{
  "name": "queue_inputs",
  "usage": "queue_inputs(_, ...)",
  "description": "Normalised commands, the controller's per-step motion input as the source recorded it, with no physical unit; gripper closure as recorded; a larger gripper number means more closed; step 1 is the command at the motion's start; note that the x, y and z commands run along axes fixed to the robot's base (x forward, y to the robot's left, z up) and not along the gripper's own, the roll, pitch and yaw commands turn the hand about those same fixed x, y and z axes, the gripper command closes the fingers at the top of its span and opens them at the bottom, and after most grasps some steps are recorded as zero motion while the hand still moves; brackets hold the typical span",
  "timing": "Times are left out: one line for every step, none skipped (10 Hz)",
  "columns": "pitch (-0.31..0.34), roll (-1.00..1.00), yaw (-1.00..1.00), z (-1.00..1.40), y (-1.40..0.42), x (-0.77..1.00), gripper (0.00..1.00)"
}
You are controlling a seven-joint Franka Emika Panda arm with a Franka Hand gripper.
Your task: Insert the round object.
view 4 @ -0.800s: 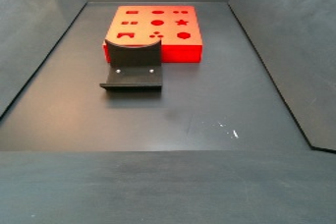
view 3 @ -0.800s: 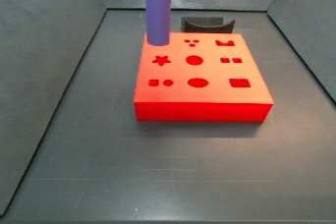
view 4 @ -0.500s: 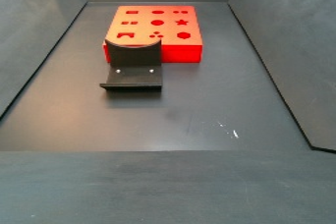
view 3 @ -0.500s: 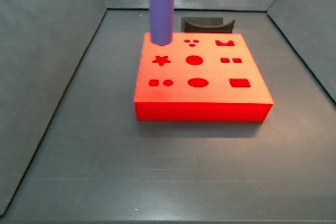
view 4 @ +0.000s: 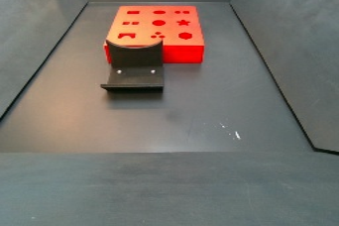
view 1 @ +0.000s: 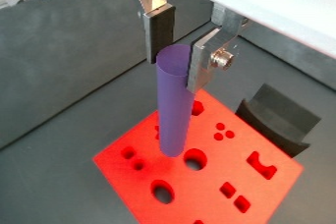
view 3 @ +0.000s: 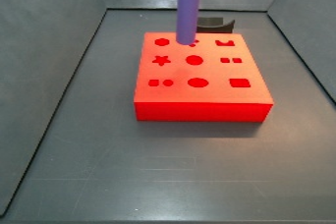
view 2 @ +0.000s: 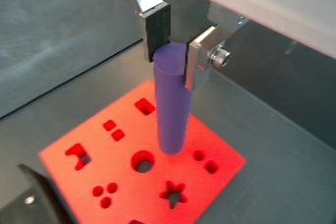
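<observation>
The gripper [view 1: 183, 43] is clamping a purple cylinder [view 1: 174, 105], which is hanging upright below it over the red block [view 2: 144, 159] of cut-out holes.

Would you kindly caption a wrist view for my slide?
Gripper holds purple cylinder upright above red block.

My hand [view 1: 184, 43] points straight down, its silver-plate fingers [view 2: 156, 27] closed on the upright purple cylinder [view 2: 172, 100] I grip by its top end.
</observation>
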Motion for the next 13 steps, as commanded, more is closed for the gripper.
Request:
queue_inputs(0.000, 0.23, 0.18, -0.34, 0.02, 0.71, 1.00)
queue_inputs(0.000, 0.04, 0.14, -0.55, 0.20, 0.63, 1.00)
queue_inputs(-0.151, 0.00, 0.19, -0.63, 0.26, 0.46, 1.00)
queue_inputs(-0.131, 0.00, 0.21, -0.44, 0.23, 0.36, 1.00)
queue_inputs(-0.091, 0.00, 0.17, -0.21, 0.23, 0.14, 1.00)
queue_inputs(-0.069, 0.00, 0.13, -0.11, 0.26, 0.00, 1.00)
queue_inputs(-0.059, 0.00, 0.07, -0.09, 0.27, 0.00, 1.00)
queue_inputs(-0.033, 0.00, 0.00, -0.11, 0.14, -0.06, 1.00)
queue_inputs(-0.014, 0.01, 0.01, -0.14, 0.00, 0.00, 1.00)
queue_inputs(-0.027, 0.02, 0.00, -0.15, -0.04, 0.00, 1.00)
queue_inputs(-0.043, 0.00, 0.02, -0.10, -0.04, 0.00, 1.00)
queue_inputs(-0.054, 0.00, 0.02, -0.12, -0.05, 0.00, 1.00)
queue_inputs(-0.070, 0.00, 0.02, -0.13, -0.09, 0.00, 1.00)
